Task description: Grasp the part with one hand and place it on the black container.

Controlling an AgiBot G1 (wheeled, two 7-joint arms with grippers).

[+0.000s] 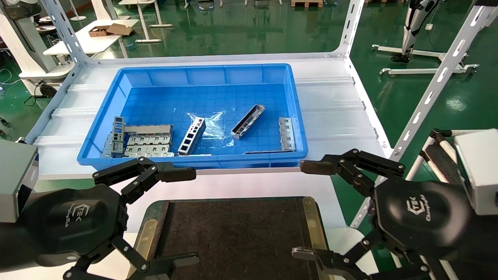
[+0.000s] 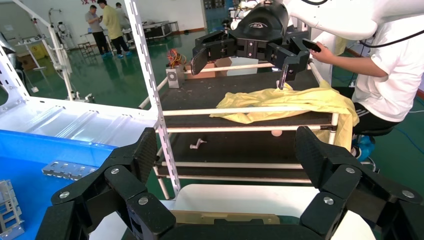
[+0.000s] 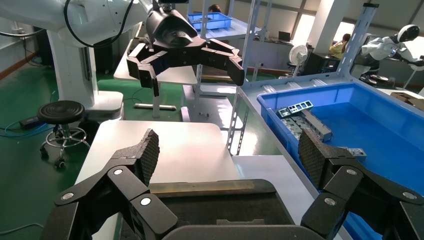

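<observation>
The part (image 1: pixel 248 121), a slim silver-grey channel bar with a row of slots, lies slanted on the floor of the blue bin, right of its middle. The black container (image 1: pixel 237 233) lies at the table's front, with brass strips (image 1: pixel 311 225) along its sides; it also shows in the right wrist view (image 3: pixel 220 207). My left gripper (image 1: pixel 183 216) hovers open and empty over the container's left edge. My right gripper (image 1: pixel 309 210) hovers open and empty at the container's right edge. Both are on the near side of the bin, apart from the part.
The blue bin (image 1: pixel 194 161) stands behind the container and also holds a ladder-like grey bar (image 1: pixel 192 136), flat tabbed plates (image 1: pixel 149 144) at the left and another plate (image 1: pixel 287 133) at the right. White slotted shelf posts (image 1: pixel 435 83) stand at the right and back corners.
</observation>
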